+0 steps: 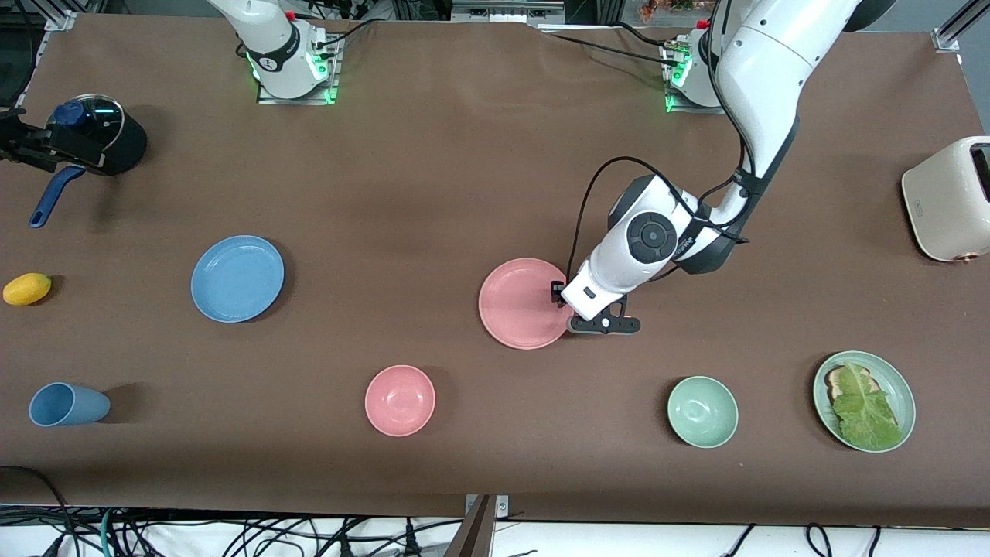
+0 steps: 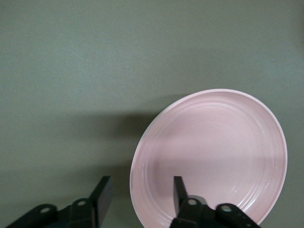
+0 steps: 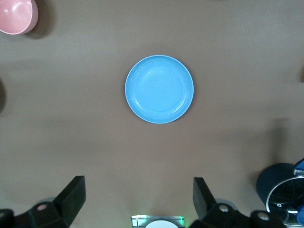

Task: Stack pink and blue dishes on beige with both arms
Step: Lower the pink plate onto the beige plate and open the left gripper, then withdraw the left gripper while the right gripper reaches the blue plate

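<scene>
Brown cloth covers the table point(image 1: 433, 193). Front view: the pink plate point(image 1: 522, 303) lies at frame centre, the blue plate point(image 1: 237, 278) at centre left. The left gripper point(image 1: 563, 303) sits low at the pink plate's rim.

Left wrist view: the fingers point(image 2: 101, 195) stand apart, one over the plate point(image 2: 213, 156), one outside its rim, gripping nothing.

Right wrist view: the right gripper point(image 3: 138, 199) hangs open, waiting high over the blue plate point(image 3: 159, 89) at frame centre.

Left tool point(image 2: 137, 199) sits low with fingers parted; right tool point(image 3: 137, 202) hangs high, fingers wide.
</scene>
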Controlling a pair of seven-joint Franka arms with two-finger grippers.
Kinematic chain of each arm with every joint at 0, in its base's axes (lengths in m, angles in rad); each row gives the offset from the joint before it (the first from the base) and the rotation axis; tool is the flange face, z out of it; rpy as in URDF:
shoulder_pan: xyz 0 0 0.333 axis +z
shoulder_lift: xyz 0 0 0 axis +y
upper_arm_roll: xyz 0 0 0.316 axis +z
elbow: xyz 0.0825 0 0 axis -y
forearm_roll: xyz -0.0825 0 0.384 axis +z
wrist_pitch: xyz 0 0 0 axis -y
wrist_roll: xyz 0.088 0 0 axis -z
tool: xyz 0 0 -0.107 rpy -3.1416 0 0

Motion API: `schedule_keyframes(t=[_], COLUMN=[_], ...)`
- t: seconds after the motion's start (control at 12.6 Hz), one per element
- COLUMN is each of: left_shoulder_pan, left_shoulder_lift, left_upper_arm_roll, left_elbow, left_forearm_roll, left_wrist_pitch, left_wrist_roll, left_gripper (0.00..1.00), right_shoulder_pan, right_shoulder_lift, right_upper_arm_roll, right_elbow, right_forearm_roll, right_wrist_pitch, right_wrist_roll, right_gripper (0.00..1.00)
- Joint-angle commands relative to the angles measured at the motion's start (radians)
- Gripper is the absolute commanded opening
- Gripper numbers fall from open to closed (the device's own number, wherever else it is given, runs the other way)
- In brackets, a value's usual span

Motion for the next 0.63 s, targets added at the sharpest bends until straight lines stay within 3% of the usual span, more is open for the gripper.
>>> schedule_keyframes(t=[0.0, 0.55], left_shoulder_pan=[0.015, 0.137], left_shoulder_lift=[-0.034, -0.107], left_upper_arm_roll=[0.011, 0.026], left_elbow=[0.008, 0.187], left_forearm_roll=[0.045, 0.052], left_wrist_pitch=[-0.046, -0.380], left_wrist_roll=[0.047, 0.357], left_gripper=[0.99, 1.00], right_shoulder_pan=[-0.006, -0.006], right_shoulder_lift=[-0.001, 0.000], right_upper_arm_roll=[0.002, 0.000], right_elbow=[0.013, 0.016], right_forearm_roll=[0.018, -0.023], right_wrist_pitch=[-0.012, -0.004], right_wrist_roll=[-0.022, -0.016], right_gripper=[1.00, 1.00])
